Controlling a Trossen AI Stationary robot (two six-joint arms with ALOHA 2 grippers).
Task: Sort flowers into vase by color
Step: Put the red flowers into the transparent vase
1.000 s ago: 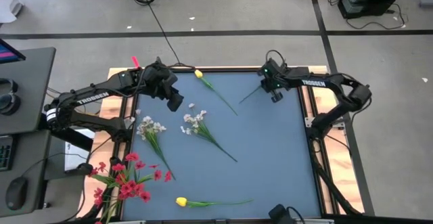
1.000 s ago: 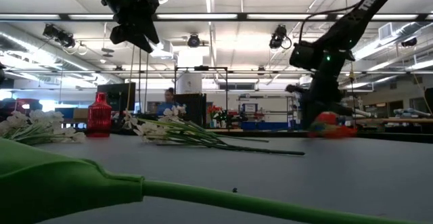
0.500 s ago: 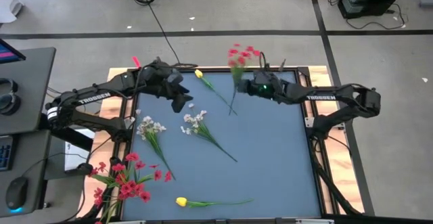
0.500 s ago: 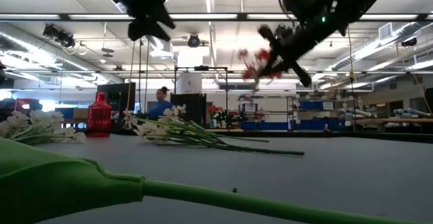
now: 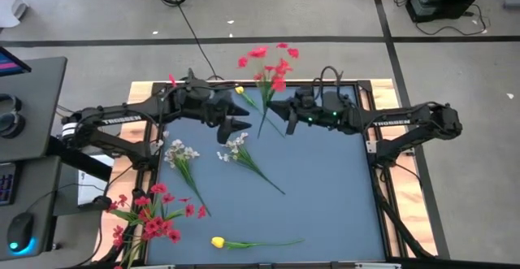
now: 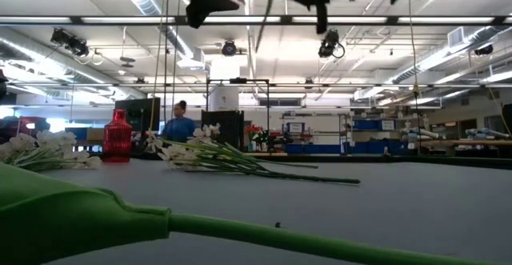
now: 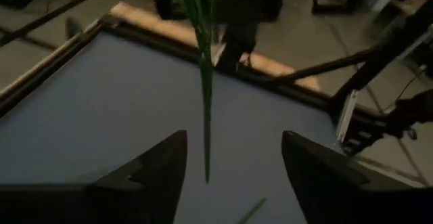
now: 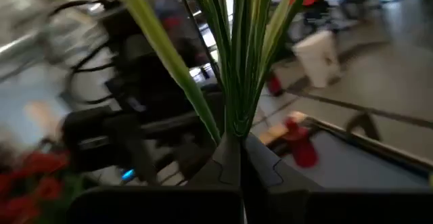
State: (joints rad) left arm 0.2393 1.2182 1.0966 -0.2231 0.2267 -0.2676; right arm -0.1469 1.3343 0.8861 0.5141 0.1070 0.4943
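My right gripper (image 5: pixel 273 111) is shut on a spray of red flowers (image 5: pixel 268 62) high over the table's far middle. The stem's lower end (image 7: pixel 207 173) hangs free. My left gripper (image 5: pixel 241 121) is open and points level at that stem; its fingers (image 7: pixel 162 173) stand on either side of the stem's line without touching it. The small red vase (image 6: pixel 118 137) stands at the table's far left corner. A yellow tulip (image 5: pixel 239 90), two white sprays (image 5: pixel 236 147) and red sprays (image 5: pixel 150 216) lie on the blue mat. My right gripper pinches the red spray's green stem (image 8: pixel 231 132) between its two fingers, just below where the leaves fan out. The fingers come level from the table's right and lie across the stem. The spray is lifted clear and nearly upright, with its blossoms up and the stem's end hanging below.
A second yellow tulip (image 5: pixel 218 242) lies by the near edge, and its green stem fills the low view's foreground (image 6: pixel 80 217). The mat's right half (image 5: pixel 333 188) is bare. A wooden frame (image 5: pixel 375 131) rims the table. A person (image 6: pixel 178 125) is in the room behind.
My right gripper has risen from the table's far right corner and gone toward the far middle, rolling its wrist. The red spray has come up with it and turned from lying low to upright. My left gripper has gone toward the right and tipped up to nearly level.
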